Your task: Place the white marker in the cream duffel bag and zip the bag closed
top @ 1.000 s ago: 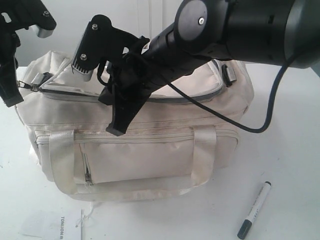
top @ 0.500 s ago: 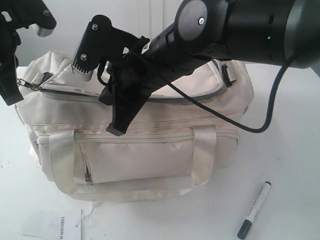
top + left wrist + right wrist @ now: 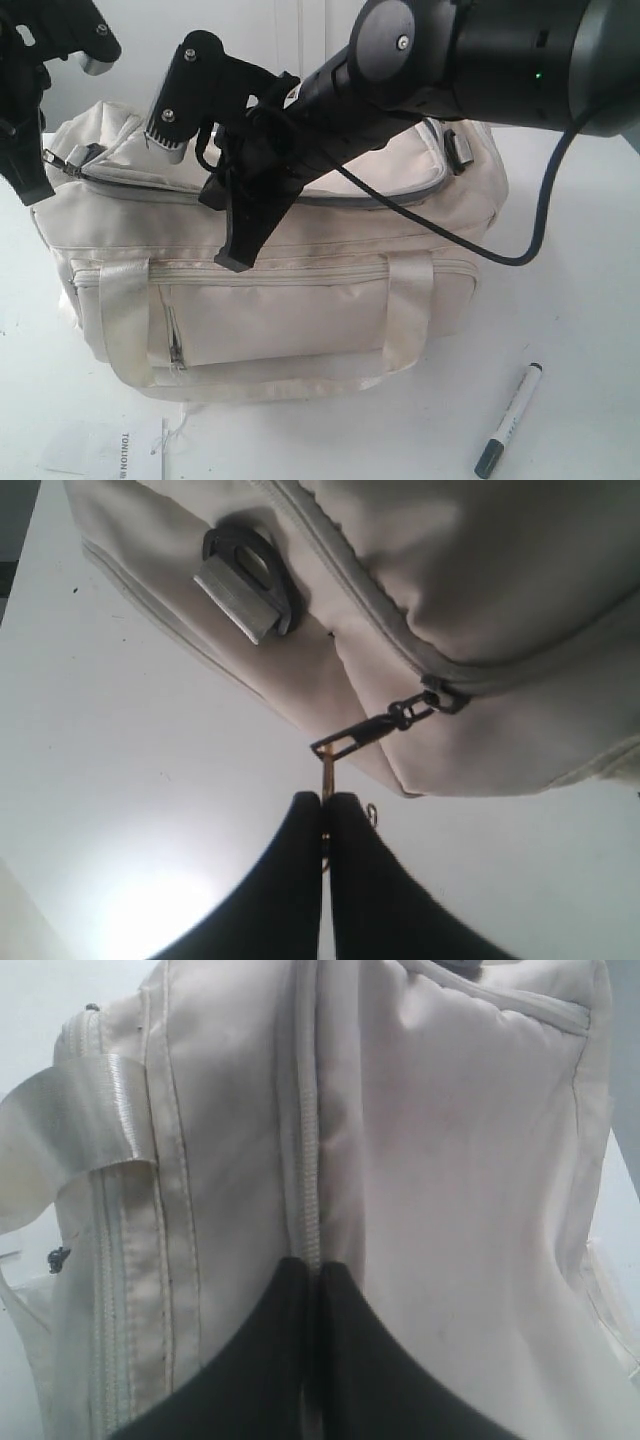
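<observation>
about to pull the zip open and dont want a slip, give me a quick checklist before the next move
1. Hold on the zip: ok, the left gripper is shut on the zipper pull.
2. Bag steadied: ok, the right gripper is shut on a fold of the bag's fabric.
3. Top zip open: not ok, the teeth look closed next to the slider.
4. Pen packed: not ok, the marker lies on the table beside the bag.
5. Pen free to pick up: ok, nothing touches it.

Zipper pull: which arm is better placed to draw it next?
Left: the left pincer is shut on the zipper pull; the right pincer is shut on a fold of the cream duffel bag's fabric.
</observation>
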Motion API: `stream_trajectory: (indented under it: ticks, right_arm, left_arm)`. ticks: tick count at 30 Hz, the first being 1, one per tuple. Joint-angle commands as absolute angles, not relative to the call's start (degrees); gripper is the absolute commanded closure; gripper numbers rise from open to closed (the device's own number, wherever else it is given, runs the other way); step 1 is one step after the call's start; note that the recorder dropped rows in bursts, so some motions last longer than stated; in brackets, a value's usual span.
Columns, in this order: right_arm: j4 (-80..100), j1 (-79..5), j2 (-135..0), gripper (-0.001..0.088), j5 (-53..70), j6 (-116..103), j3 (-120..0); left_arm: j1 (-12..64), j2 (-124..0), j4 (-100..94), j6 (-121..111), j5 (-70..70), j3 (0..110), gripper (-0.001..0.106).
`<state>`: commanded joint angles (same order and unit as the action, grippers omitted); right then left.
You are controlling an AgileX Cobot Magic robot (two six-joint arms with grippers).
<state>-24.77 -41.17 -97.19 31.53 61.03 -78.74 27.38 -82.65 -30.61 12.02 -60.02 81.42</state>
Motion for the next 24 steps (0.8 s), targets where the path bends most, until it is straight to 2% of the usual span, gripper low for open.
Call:
stream_trajectory:
  ticks: [18,19,23,24]
  right_arm:
    - [-24.95,-41.17,-97.19,0.0868,31.53,61.03,-78.74]
    - [-24.95,-41.17,-97.19,0.0868,31.53,61.03,-78.74]
    - [-24.9,-41.17,-97.19,0.0868,31.63,61.34,-78.74]
    - [-24.9,-41.17,-97.19,0.0868,31.63,61.24,-78.74]
  left_arm:
    - [25.78,-83.49,-28.83,12.02,-53.28,81.42,0.105]
    - [25.78,-83.49,-28.25,12.02,-52.78,81.42,0.102]
    - [25.78,-83.25,-28.61,8.68,-53.13,81.42,0.056]
    - [25.78,-82.74,-29.07,5.28,-53.25,81.42,0.05]
